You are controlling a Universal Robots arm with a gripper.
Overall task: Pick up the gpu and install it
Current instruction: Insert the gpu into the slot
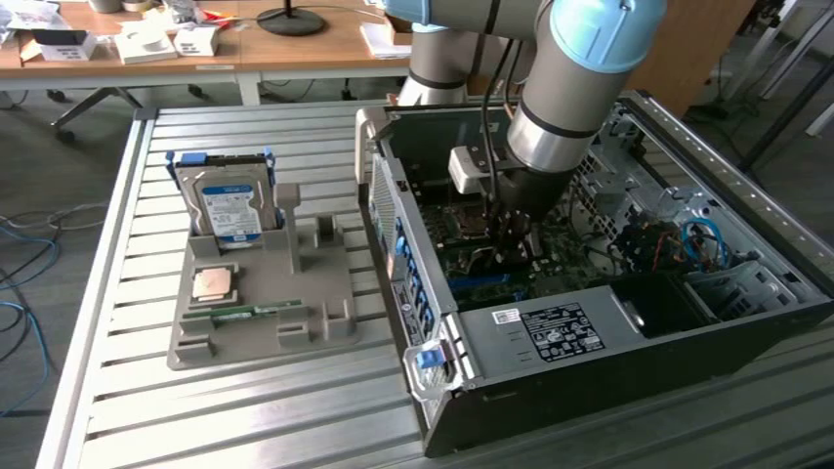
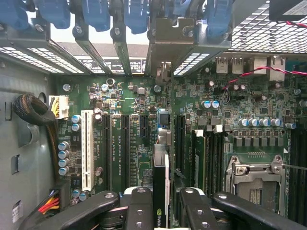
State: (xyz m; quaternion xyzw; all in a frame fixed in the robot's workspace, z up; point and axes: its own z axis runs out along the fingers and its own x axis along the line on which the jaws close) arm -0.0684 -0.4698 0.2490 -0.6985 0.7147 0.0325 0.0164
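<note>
i saw the gpu (image 2: pixel 160 182) edge-on in the wrist view: a thin dark strip with a pale side and a small green logo near the frame's border, where the card was cut off. its broad face was turned out of sight, but its silver end bracket showed at the top, by the rear slot covers. its far edge ran out over the motherboard (image 2: pixel 139 96), in line with a slot between the long black expansion slots, but i could not tell whether it touched that slot or hung just above it. in the exterior view the card was lost in the dark between my wrist and the board.

my pincer (image 2: pixel 164 194) was closed on the gpu, one black finger (image 2: pixel 139 206) pressed on each side of it. the roots of both fingers ran out of the picture.

off to one side of the card stood a white pci slot (image 2: pixel 87 148); on the other side lay the cpu socket (image 2: pixel 254 177) with its metal frame. a red and black wire pair (image 2: pixel 259 72) crossed the board near the rear ports.

my arm (image 1: pixel 573 88) dropped steeply from the upper edge of the exterior view, its last grey link tilted a little, and the pincer (image 1: pixel 515 234) stood deep inside the open computer case (image 1: pixel 561 332). its upper joints were cut off.

at the exterior view's left, well apart from the case, a grey holder (image 1: pixel 261 332) on the slatted table (image 1: pixel 261 420) carried an upright hard drive (image 1: pixel 229 200), a cpu chip (image 1: pixel 213 283) and a green memory stick (image 1: pixel 248 313).
</note>
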